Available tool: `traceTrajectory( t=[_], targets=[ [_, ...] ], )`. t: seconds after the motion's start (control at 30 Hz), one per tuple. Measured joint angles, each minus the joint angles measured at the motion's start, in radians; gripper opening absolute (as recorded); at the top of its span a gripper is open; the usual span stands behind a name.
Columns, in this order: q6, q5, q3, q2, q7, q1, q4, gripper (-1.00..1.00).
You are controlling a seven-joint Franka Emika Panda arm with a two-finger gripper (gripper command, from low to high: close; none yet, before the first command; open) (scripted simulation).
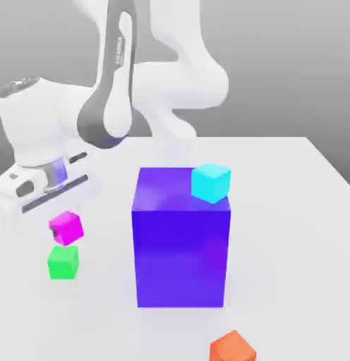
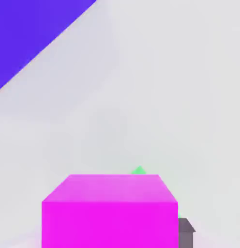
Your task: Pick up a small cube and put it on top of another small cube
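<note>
The small magenta cube (image 1: 66,228) hangs slightly tilted at the exterior view's left, with my gripper (image 1: 63,220) shut on it. The small green cube (image 1: 63,261) rests on the table directly beneath it, and I cannot tell whether the two touch. In the hand view the magenta cube (image 2: 110,210) sits close to the camera, and one grey fingertip (image 2: 186,232) shows beside it. A sliver of the green cube (image 2: 139,170) peeks out from behind the magenta one.
A big blue-purple block (image 1: 181,247) stands mid-table, to the exterior view's right of the two cubes, with a small cyan cube (image 1: 210,182) on its top corner. A small orange cube (image 1: 233,347) lies at the front. The white table (image 1: 291,233) stretches beyond.
</note>
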Motion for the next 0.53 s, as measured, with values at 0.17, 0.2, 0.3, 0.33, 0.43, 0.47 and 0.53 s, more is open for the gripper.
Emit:
traceTrajectory(
  t=[0.17,0.2,0.3,0.33,0.43,0.47,0.53],
  targets=[
    [0.029,0.093,0.013,0.05,-0.065,0.007,0.006,-1.0],
    [0.037,0.109,0.012,0.059,-0.076,0.011,0.006,-1.0],
    [0.066,0.156,0.016,0.086,-0.11,0.016,0.005,-1.0],
    [0.077,0.17,0.018,0.095,-0.12,0.018,0.004,-1.0],
    [0.114,0.208,0.025,0.12,-0.146,0.017,-0.001,-1.0],
    [0.128,0.219,0.028,0.127,-0.154,0.017,-0.003,-1.0],
    [0.158,0.236,0.037,0.142,-0.166,0.012,-0.008,-1.0]
  ],
)
